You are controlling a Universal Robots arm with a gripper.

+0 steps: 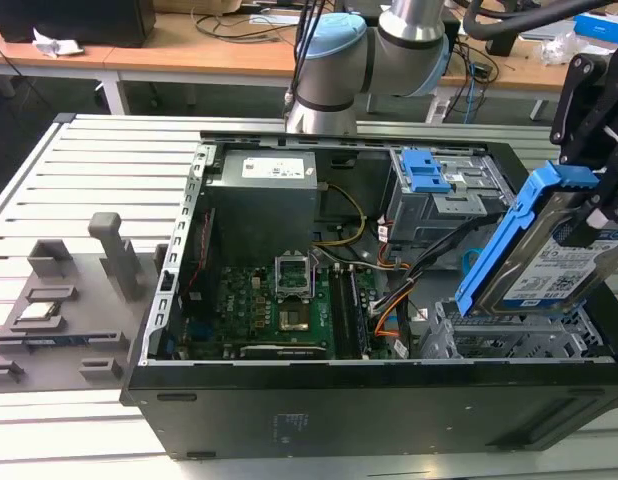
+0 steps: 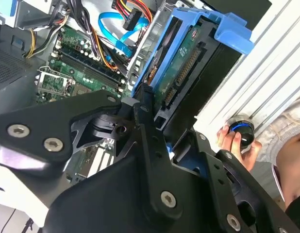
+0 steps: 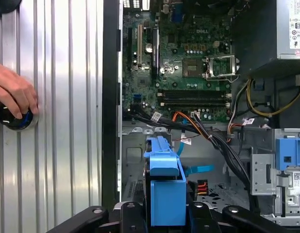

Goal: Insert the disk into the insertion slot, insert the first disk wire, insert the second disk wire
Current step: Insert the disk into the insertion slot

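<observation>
My gripper (image 1: 593, 200) is shut on the disk (image 1: 549, 262), a silver drive in a blue caddy. The disk hangs tilted, its lower end just above the insertion slot (image 1: 509, 338) at the case's near corner on the exterior view's right. In the first wrist view the caddy (image 3: 164, 180) sits edge-on between my black fingers (image 3: 126, 213), over the slot's perforated metal (image 3: 133, 151). The second disk wire (image 3: 198, 170), a flat blue cable, loops loose beside the slot. The first disk wire (image 2: 132, 17) lies free near the blue cable (image 2: 116, 39).
A taller grey cage with blue tabs (image 1: 434, 190) stands behind the slot. The motherboard (image 1: 279, 305) and power supply (image 1: 264, 195) take up the case's other side. A person's hand (image 3: 11, 92) rests on a black knob (image 3: 14, 119) on the ribbed table. Grey fixtures (image 1: 59, 310) lie outside the case.
</observation>
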